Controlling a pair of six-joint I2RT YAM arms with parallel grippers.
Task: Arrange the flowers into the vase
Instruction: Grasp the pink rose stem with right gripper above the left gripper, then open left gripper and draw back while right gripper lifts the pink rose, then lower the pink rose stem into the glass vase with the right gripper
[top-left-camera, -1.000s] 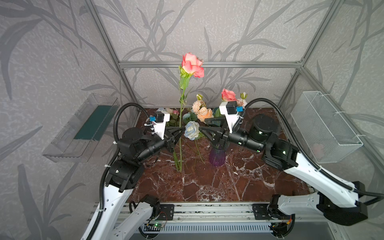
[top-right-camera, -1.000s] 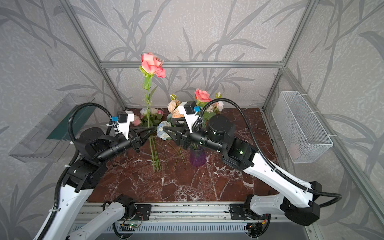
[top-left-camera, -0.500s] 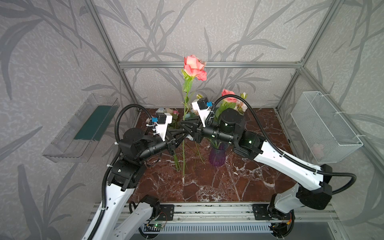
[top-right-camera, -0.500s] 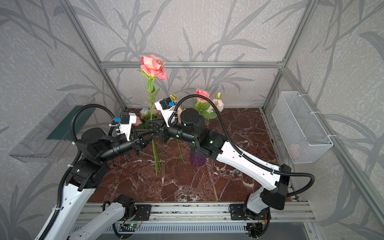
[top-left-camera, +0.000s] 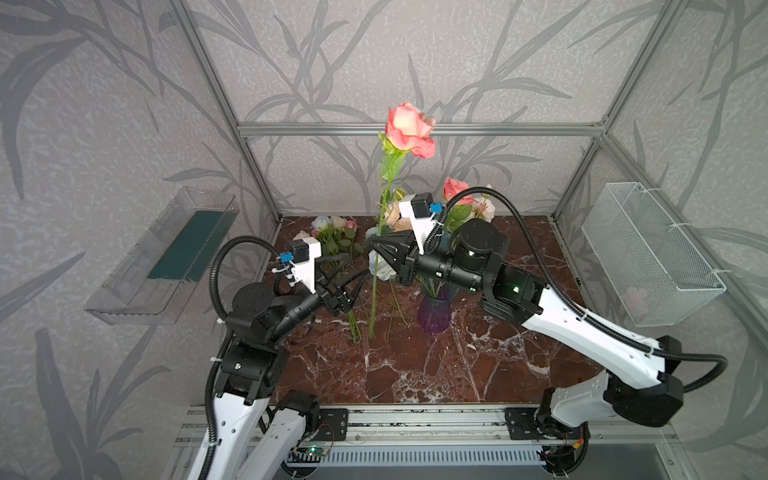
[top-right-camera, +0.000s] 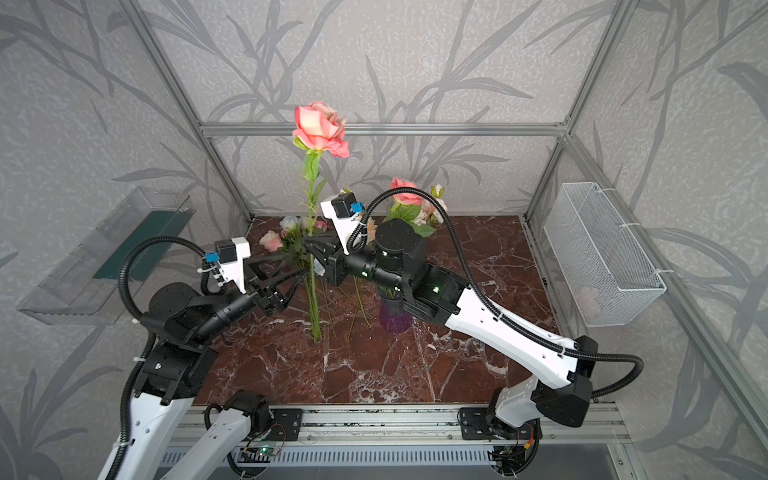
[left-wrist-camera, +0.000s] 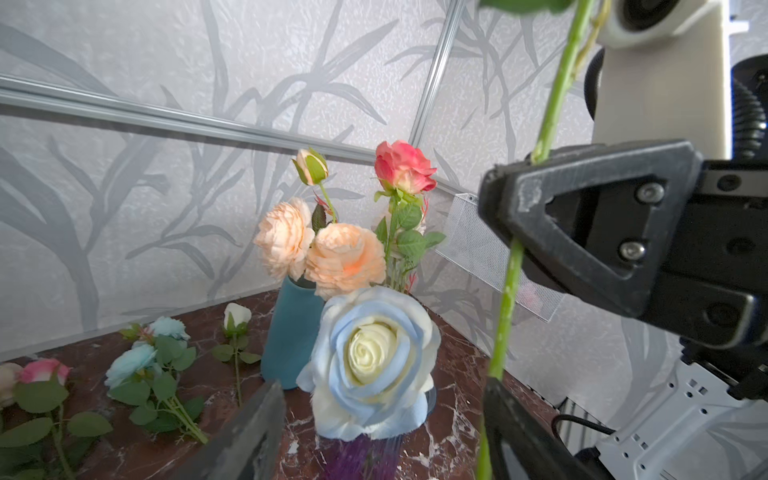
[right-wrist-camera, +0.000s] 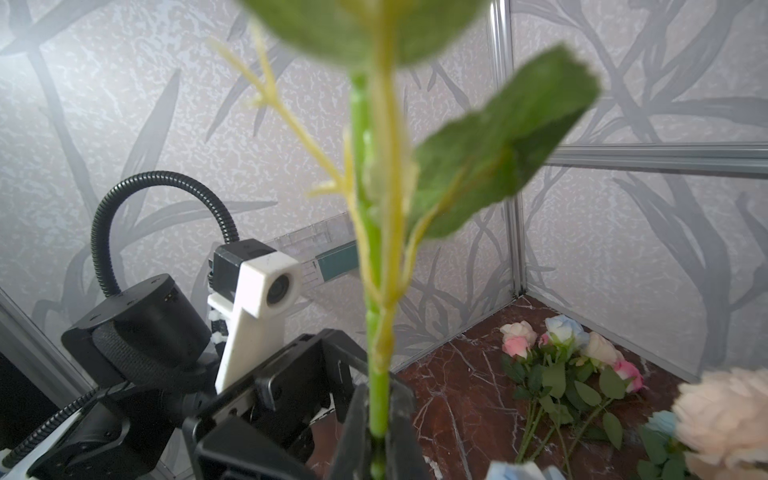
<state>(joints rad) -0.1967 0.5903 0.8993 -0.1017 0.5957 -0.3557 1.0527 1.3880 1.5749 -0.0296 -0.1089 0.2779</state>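
One rose stem (top-left-camera: 372, 307) now pinched by right end effector (top-left-camera: 372, 246); left end effector (top-left-camera: 356, 266) newly spread, perhaps touching.

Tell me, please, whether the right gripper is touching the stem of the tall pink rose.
Touching. In the right wrist view the right gripper has its fingers pressed against both sides of the stem, with no gap showing.

tabletop (top-left-camera: 415, 374): glossy veined marble | walls (top-left-camera: 374, 62): matt rough wallpaper | frame bars (top-left-camera: 519, 129): brushed metal | basket (top-left-camera: 648, 257): white wire mesh | tray (top-left-camera: 124, 307): clear smooth plastic | rose (top-left-camera: 409, 126): cloth petals, plastic stalk
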